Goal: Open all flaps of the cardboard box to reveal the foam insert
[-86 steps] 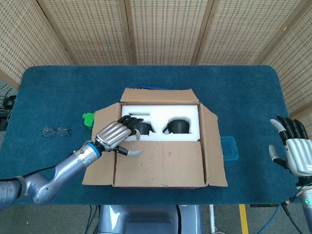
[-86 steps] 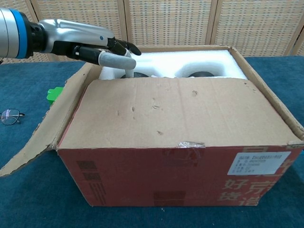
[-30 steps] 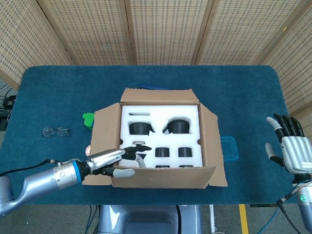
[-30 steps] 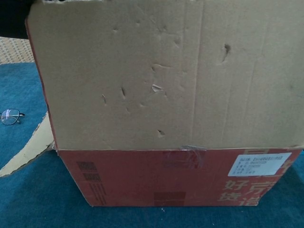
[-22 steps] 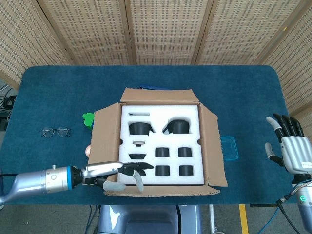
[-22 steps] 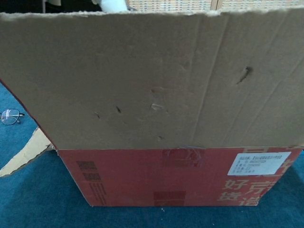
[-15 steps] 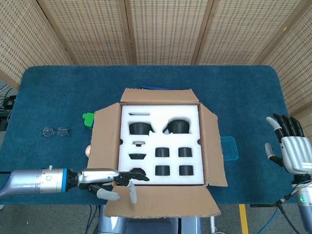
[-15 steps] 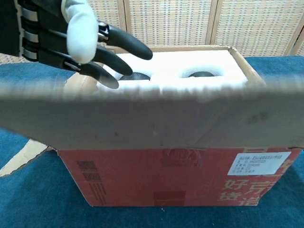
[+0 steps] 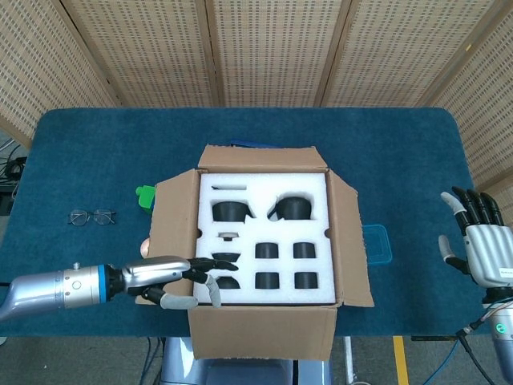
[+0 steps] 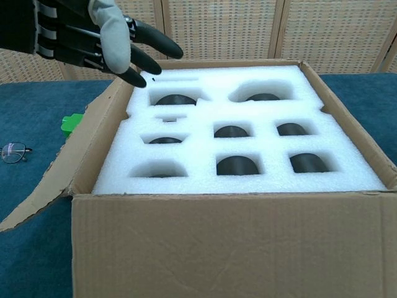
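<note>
Cardboard box (image 9: 263,241) front flap just dropped fully down, foam insert (image 10: 239,146) totally exposed now; left hand (image 9: 172,281) spread, holding nothing

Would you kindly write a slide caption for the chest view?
Left hand hovers open above the cardboard box, flaps folded out, foam insert exposed.

Your left hand (image 10: 93,37) cut off by the chest view's top and left edges, right hand (image 9: 481,245) absent from that view, front flap (image 10: 229,248) running off its bottom edge, glasses (image 10: 12,152) clipped at left, blue tray (image 9: 377,245) hidden behind the box's right flap (image 9: 353,249).
</note>
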{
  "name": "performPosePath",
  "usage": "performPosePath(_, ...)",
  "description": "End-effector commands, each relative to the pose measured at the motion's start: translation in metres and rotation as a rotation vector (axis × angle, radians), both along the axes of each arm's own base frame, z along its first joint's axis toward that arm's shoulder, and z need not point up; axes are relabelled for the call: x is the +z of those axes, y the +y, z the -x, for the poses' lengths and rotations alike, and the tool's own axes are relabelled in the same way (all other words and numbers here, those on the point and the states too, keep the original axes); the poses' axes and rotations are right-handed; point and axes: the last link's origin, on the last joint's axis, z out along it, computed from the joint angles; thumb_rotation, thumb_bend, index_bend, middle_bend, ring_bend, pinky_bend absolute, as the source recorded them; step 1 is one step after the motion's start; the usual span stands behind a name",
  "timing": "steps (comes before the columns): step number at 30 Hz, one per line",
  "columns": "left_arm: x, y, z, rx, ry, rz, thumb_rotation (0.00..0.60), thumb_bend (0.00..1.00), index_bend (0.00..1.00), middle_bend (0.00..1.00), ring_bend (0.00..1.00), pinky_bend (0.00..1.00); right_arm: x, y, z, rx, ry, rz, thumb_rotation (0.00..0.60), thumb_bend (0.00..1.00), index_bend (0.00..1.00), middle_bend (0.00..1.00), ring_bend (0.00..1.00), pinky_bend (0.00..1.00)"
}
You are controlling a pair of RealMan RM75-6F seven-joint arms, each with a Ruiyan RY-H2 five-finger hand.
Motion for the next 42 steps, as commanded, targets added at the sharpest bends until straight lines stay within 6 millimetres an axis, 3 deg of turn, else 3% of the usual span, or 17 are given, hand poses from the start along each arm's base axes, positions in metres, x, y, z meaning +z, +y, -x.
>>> performPosePath(1,0.007,0.014,0.019,0.008,0.089,-0.257,0.154,0.29,0.36,0.0,0.0,0.0,0.0,0.0,0.001,0.0,-0.001,0.001,0.6,0.51,0.11,0.07,0.0,0.04)
performPosePath(4,0.012,0.017,0.036,0.012,0.133,-0.431,0.373,0.3,0.35,0.0,0.0,0.0,0.0,-0.001,0.003,-0.002,0.006,0.003,0.6,0.5,0.11,0.07,0.0,0.04)
performPosePath(8,0.017,0.017,0.055,0.025,0.172,-0.595,0.494,0.3,0.29,0.0,0.0,0.0,-0.001,-0.001,0.005,-0.007,0.011,0.006,0.6,0.51,0.11,0.07,0.0,0.04)
performPosePath(14,0.022,0.007,0.087,0.064,0.241,-0.857,0.503,0.3,0.2,0.0,0.0,0.0,-0.003,-0.002,0.011,-0.02,0.024,0.009,0.6,0.51,0.11,0.07,0.0,0.04)
performPosePath(23,0.026,-0.017,0.131,0.139,0.359,-1.168,0.503,0.3,0.19,0.0,0.0,0.0,-0.008,0.0,0.017,-0.024,0.055,0.029,0.6,0.51,0.1,0.07,0.0,0.04)
performPosePath(35,0.029,-0.052,0.181,0.272,0.478,-1.309,0.505,0.3,0.19,0.0,0.0,0.0,-0.02,0.011,0.021,-0.028,0.082,0.01,0.6,0.51,0.1,0.07,0.0,0.04)
performPosePath(42,0.028,-0.073,0.204,0.359,0.532,-1.296,0.508,0.3,0.19,0.0,0.0,0.0,-0.026,0.02,0.022,-0.037,0.086,0.004,0.6,0.51,0.1,0.07,0.0,0.04)
